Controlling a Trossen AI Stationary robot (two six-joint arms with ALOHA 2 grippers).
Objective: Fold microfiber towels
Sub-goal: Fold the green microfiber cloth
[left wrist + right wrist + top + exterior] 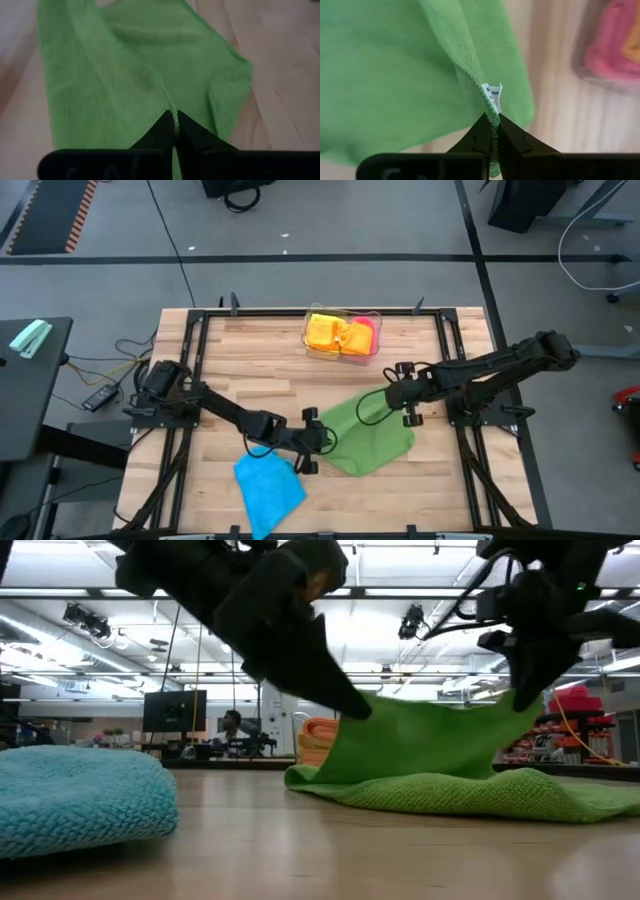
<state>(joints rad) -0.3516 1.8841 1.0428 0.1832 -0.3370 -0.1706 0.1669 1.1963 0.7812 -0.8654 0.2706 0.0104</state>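
Mid-fold on the green towel at table centre, lifted by the left gripper and right gripper, both clenched on its edge; judged next: carrying the raised edge across to meet the resting half, corners aligned

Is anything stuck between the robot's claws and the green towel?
No. Both claws already pinch the green towel directly: the left claw on one edge, the right claw beside its white tag.
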